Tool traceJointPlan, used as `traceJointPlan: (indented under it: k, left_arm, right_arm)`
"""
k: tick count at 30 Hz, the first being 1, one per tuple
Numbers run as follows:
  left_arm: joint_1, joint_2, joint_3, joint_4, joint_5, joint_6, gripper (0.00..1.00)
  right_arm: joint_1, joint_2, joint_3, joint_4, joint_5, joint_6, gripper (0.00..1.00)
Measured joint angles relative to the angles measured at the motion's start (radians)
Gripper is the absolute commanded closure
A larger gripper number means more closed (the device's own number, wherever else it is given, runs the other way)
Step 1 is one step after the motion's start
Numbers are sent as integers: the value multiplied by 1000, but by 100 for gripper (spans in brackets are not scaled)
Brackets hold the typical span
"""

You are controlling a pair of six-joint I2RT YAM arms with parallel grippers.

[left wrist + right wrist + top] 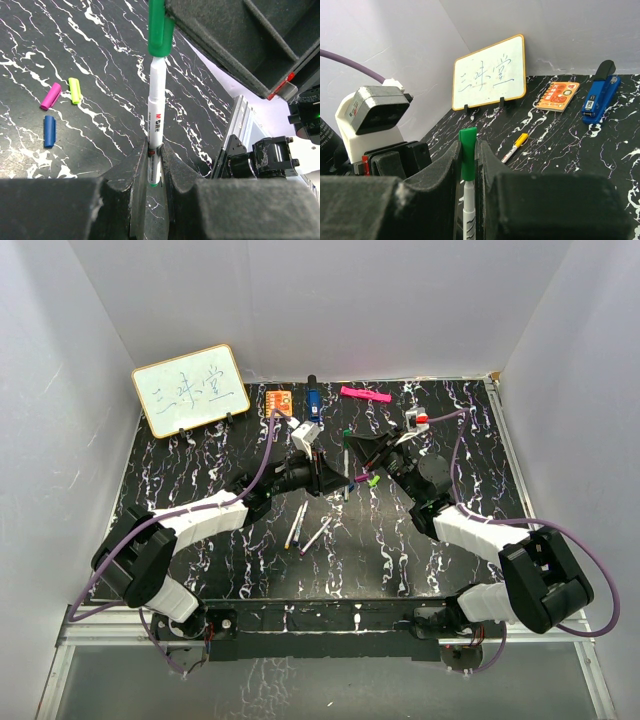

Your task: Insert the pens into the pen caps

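Observation:
A white-barrelled pen with a green end is upright between my two grippers. My left gripper is shut on the pen's lower barrel. My right gripper is shut on the green pen cap, which sits over the pen's top end, with the narrow neck showing below it. In the top view the pair meets mid-table at the pen. Pink-purple, yellow and blue caps lie loose on the table. Three more pens lie near the left arm, and a yellow-ended pen lies beyond my right fingers.
A small whiteboard stands at the back left. Along the back edge lie an orange spiral notebook, a blue stapler and a thick pink marker. White walls enclose the black marbled table.

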Motion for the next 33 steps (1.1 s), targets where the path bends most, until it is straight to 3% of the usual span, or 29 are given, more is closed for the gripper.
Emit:
traceJointPlan:
  k: [33]
  left_arm:
    - [3,-4,0,50,-73,-13,100]
  right_arm:
    - [10,16,-4,-33,-68,-32,100]
